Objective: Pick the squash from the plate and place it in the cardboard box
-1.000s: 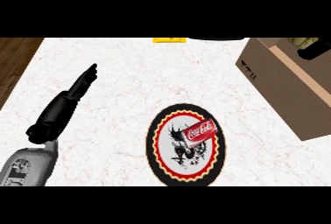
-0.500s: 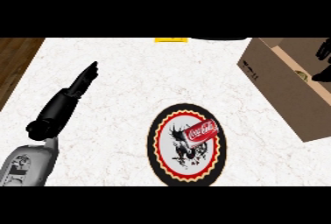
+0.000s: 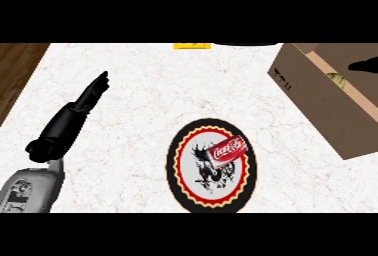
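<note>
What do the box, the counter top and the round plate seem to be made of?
The box looks like plain brown cardboard: matt, with a paler cut edge along its rim. The counter top looks like white marble or stone, with faint reddish veins. The plate shows a smooth printed face with a black rim; whether ceramic or metal is unclear.

I am looking down at a white marbled bench [image 3: 148,100], with dark wooden floor [image 3: 16,65] showing along its left edge.
</note>
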